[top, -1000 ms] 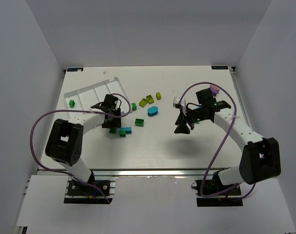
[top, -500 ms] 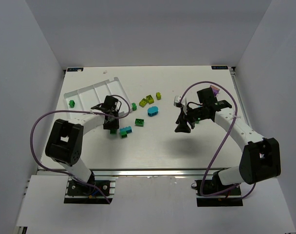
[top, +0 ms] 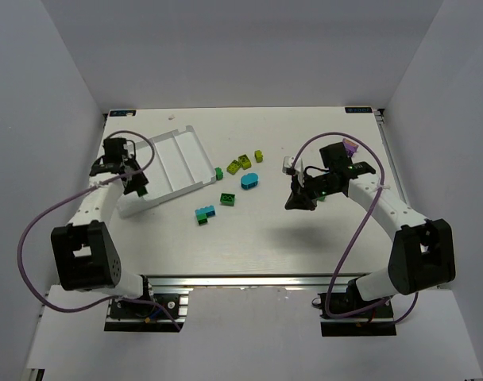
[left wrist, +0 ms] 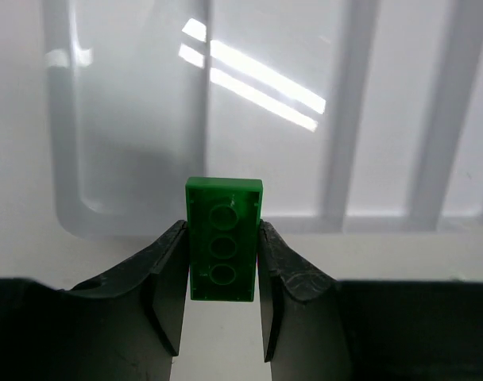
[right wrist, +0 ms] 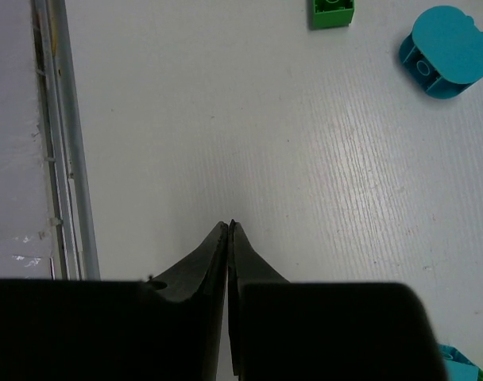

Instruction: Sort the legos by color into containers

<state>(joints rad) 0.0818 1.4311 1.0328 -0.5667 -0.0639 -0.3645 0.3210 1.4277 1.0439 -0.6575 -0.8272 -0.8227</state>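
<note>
Pads [left wrist: 166, 274] of the left hand [left wrist: 222, 228] clamp a small dark green rectangular plastic brick [left wrist: 223, 252] by its long sides, its hollow underside with three round sockets facing the wrist camera. Just beyond the tips lies the white plastic tray [left wrist: 146, 119]; the brick's far end overlaps the tray's near rim, in line with a ridge between two compartments. How high it hangs there I cannot tell. The right hand [right wrist: 228, 230] is closed on nothing, tips pressed together above the bare white surface [right wrist: 186, 119]. Well ahead of it and to its right sit a square green brick [right wrist: 331, 12] and a round cyan-blue piece [right wrist: 446, 51].
</note>
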